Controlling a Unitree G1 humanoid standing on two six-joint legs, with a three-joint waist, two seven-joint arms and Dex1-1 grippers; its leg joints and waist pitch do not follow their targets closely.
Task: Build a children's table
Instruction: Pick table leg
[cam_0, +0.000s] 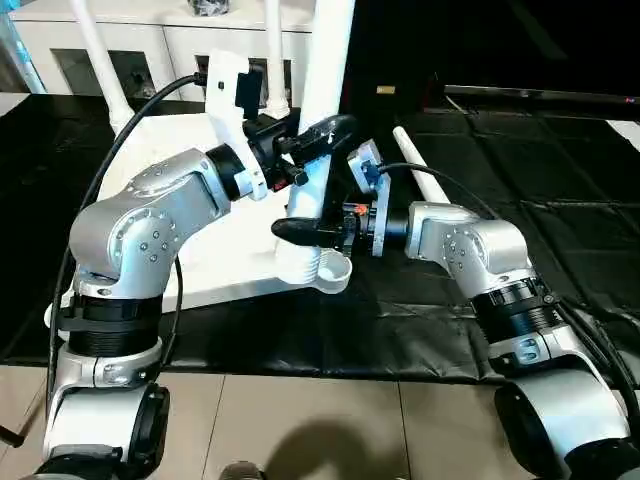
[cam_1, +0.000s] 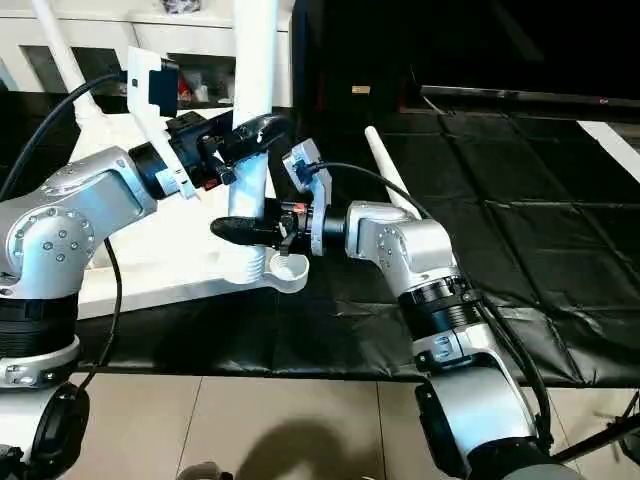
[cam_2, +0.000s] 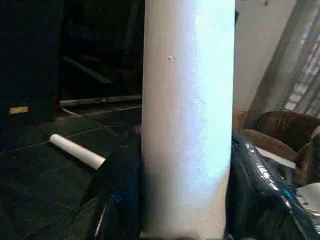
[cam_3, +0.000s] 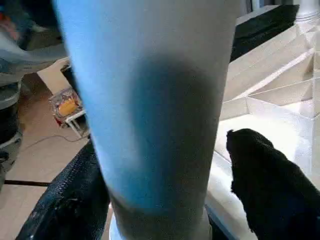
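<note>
The children's table top (cam_0: 220, 262) lies upside down on a black mat, ribs up. One white leg (cam_0: 326, 60) stands upright in the near right corner socket (cam_0: 326, 270). My left gripper (cam_0: 318, 140) is shut on this leg about halfway up, with black fingers (cam_2: 112, 200) pressed to both sides. Lower down, just above the socket, my right gripper (cam_0: 300, 228) stands open around the same leg. One of its fingers (cam_3: 75, 195) lies against the tube and the other (cam_3: 262, 185) is a little apart. Two more legs (cam_0: 100, 50) (cam_0: 272, 40) stand in far sockets.
A loose white leg (cam_0: 420, 165) lies on the black mat (cam_0: 540, 170) to the right of the table top. A white cabinet (cam_0: 55, 45) stands behind. Tiled floor (cam_0: 300, 420) runs along the mat's near edge. Cables hang from both wrists.
</note>
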